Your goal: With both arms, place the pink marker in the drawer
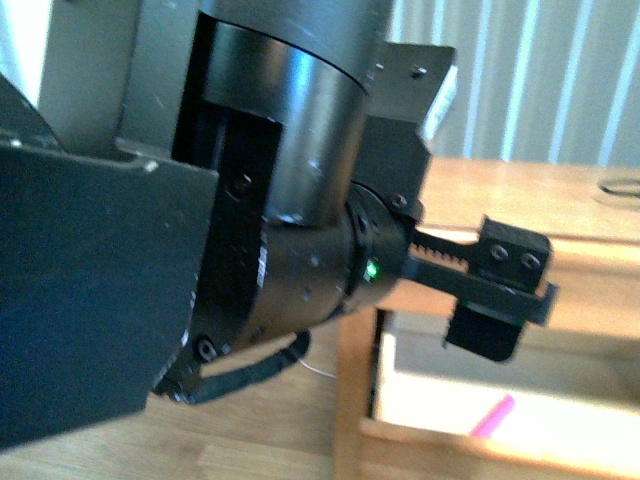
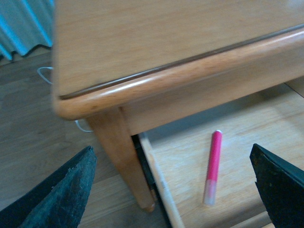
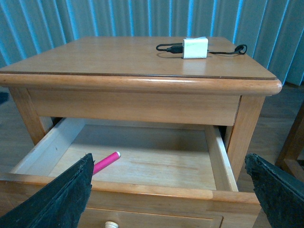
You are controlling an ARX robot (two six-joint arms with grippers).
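Right wrist view gives you the cabinet (image 3: 137, 57) with its top drawer (image 3: 152, 190) standing open. Both pincers are released: the left gripper (image 2: 172, 156) and right gripper (image 3: 168, 159) spread wide, grasping nothing. Your pink marker (image 3: 106, 163) lies flat on the drawer floor, near its front rim and one side wall.

The cabinet top (image 3: 118, 57) is honey wood under a smooth, glossy varnish that shines along its rounded edge. Inside, the drawer (image 3: 142, 164) is paler, matt wood with plain grain. The marker (image 2: 214, 156) is smooth, shiny pink plastic with a cloudy, half-clear end. The fingers (image 2: 61, 199) are matt black and rough-grained. The arm (image 1: 300, 120) has a dark, satin-sheened cylinder.
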